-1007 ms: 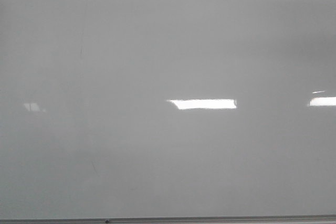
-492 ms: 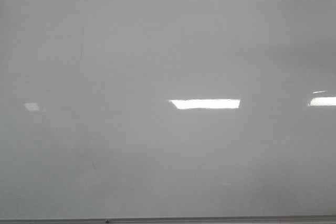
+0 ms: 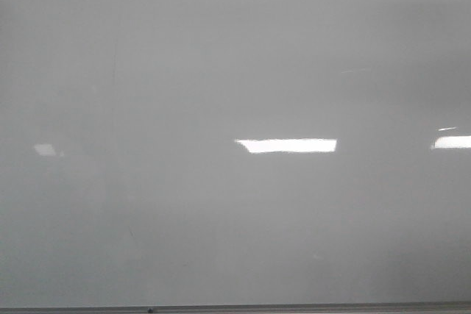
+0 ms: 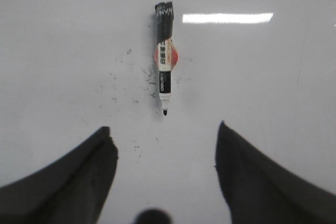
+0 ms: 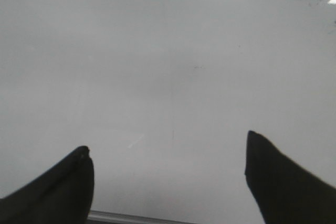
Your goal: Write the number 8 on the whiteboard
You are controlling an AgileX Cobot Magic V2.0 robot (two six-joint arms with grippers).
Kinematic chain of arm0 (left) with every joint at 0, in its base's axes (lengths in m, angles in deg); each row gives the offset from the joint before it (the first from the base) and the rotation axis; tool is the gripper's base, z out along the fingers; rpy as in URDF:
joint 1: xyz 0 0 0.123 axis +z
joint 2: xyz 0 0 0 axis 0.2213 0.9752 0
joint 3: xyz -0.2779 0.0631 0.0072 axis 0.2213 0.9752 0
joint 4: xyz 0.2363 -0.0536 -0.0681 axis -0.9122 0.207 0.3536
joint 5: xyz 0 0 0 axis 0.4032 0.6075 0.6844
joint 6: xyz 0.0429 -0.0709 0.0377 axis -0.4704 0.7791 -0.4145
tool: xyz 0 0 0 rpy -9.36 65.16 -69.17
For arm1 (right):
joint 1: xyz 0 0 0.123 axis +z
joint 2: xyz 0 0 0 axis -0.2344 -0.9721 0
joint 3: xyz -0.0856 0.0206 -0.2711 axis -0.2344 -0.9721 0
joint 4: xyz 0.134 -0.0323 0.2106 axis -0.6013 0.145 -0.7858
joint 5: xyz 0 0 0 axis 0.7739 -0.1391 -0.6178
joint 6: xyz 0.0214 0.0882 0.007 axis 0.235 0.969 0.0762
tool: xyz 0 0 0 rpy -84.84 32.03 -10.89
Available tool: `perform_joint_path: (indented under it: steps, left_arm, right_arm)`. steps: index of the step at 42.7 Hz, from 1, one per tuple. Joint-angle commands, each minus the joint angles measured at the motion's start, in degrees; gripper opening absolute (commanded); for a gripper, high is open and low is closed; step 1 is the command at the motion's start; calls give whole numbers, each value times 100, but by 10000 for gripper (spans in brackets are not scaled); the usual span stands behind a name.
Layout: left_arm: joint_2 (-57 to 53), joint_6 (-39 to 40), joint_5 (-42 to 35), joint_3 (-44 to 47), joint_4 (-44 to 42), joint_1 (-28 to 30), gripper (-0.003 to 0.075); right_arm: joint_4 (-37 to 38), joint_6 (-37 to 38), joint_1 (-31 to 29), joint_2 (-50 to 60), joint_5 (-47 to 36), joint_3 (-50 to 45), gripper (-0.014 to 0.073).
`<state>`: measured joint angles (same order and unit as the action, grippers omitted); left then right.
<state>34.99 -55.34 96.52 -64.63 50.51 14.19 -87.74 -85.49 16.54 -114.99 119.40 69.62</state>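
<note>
On whiteboard (image 4: 63,51), uncapped marker (image 4: 164,59)

Honestly not much room to see here, every view is filled by one glossy pale grey surface, no walls, floor or windows anywhere. The only hint of the lighting is the reflections: a long bright strip light (image 3: 285,145) mirrored mid-frame in the front view, another one (image 3: 452,142) cut off at the right edge, plus a faint patch (image 3: 45,150) on the left.

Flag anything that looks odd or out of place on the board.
The marker lies uncapped on the whiteboard, held by neither gripper, with small dark specks scattered around it. No 8 is drawn in any view.
</note>
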Motion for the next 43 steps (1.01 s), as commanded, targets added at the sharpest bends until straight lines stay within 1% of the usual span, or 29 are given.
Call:
perform_joint_path:
  steps: [1,10,18,27,34,43]
  left_arm:
    - [485,12,-310,-274,10,-49,535]
    - [1674,12,-278,-694,10,-49,533]
    - [2669,12,-703,-1081,10,-49,533]
    - [3595,12,-951,-1444,10,-49,533]
    - [4132,12,-1302,-1607,10,-49,533]
    - [4695,12,-2003,-1607,10,-49,527]
  right_arm:
    - [38,-60,4,-32,-345,166,662]
    - [38,-60,4,-32,-328,166,662]
    - [38,-60,4,-32,-303,166,662]
    - [38,-60,4,-32,-292,166,662]
    - [38,-60,4,-32,-292,166,662]
    - [38,-60,4,-32,-292,166,662]
